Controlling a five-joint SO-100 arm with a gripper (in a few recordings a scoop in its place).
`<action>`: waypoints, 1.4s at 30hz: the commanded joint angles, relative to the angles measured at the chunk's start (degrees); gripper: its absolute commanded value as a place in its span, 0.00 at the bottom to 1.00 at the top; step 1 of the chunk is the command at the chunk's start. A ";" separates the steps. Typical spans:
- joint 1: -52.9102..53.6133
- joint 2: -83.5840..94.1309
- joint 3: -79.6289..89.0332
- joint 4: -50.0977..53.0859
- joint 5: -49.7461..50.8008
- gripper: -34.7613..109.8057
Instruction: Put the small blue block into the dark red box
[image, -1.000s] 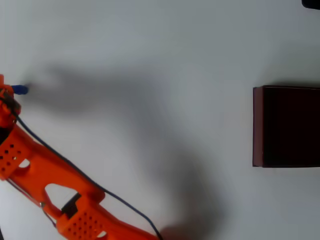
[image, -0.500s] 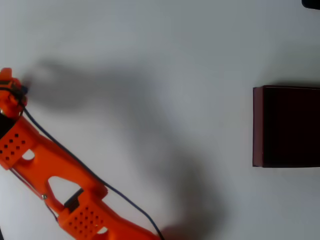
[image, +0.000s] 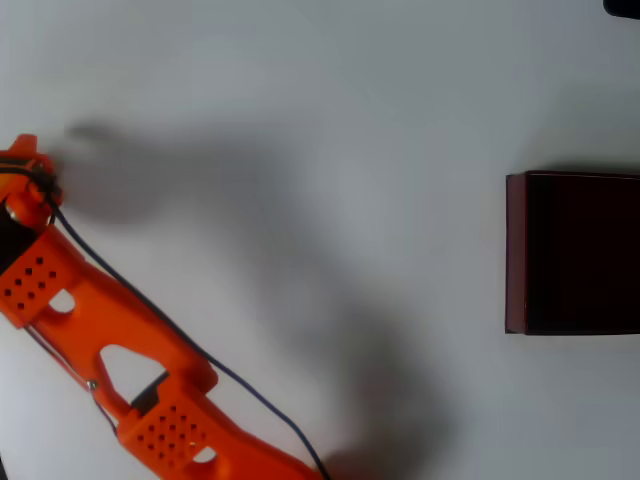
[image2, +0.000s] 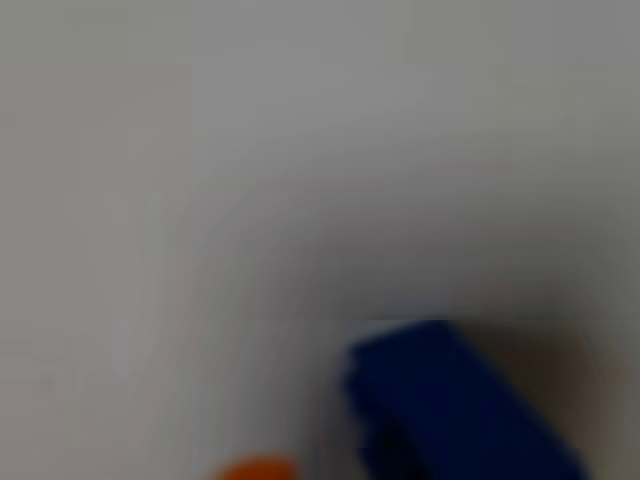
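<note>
Orange hand (image: 25, 175) hangs at the far left of the bench (image: 300, 100); its grip can't be read. Wrist view puts the small blue block (image2: 455, 400) right beneath, for pickup. Far right, well apart, waits the dark red box (image: 575, 252).

The arm (image: 110, 340) is bright orange plastic, its flat links pierced with grids of small round holes and larger cut-outs. A thin dark cable (image: 170, 330) runs along it.
</note>
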 joint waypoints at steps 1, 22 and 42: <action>0.53 0.97 -1.49 0.88 1.23 0.44; 0.18 -2.46 -4.04 2.29 4.92 0.43; 0.70 -2.90 -7.91 9.49 6.06 0.24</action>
